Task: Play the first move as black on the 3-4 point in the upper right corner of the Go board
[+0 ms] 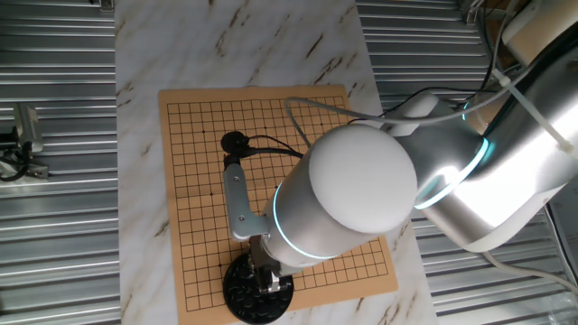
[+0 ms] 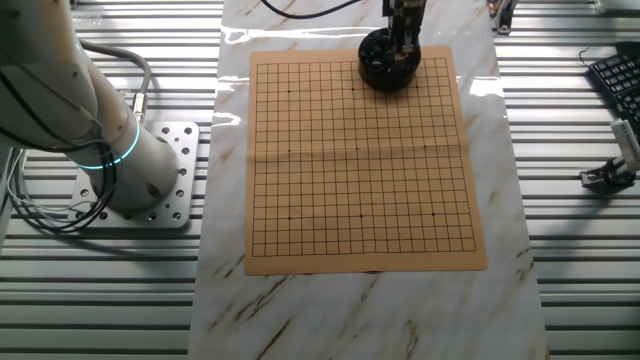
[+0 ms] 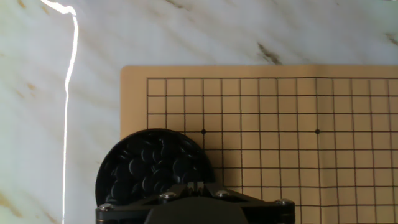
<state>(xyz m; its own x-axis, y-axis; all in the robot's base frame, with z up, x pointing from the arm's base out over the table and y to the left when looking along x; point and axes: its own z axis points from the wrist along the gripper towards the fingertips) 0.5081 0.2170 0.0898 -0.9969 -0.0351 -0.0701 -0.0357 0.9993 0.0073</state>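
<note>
With the tan gridded Go board (image 2: pixel 362 160) bare, 0 moves played, the two-finger gripper (image 2: pixel 404 48) dips into the round black bowl (image 3: pixel 153 167) of glossy black stones (image 3: pixel 149 163), its fingers seemingly closed, grasp unclear.

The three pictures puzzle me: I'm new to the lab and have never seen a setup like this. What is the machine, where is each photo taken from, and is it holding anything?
It is a single robot arm with a two-finger claw at its end, working at a marble-patterned table.

Two pictures come from fixed cameras: one looks down past the arm's bulky white body, the other sees the table from the opposite side. The third comes from a camera on the hand, looking along the fingers.

On the table lies a tan Go board with no stones played on its grid. A round black bowl full of glossy black stones sits on the board's edge near one corner.

The claw is down at the bowl. Whether it grips a stone cannot be told; the fingertips are hidden.
</note>
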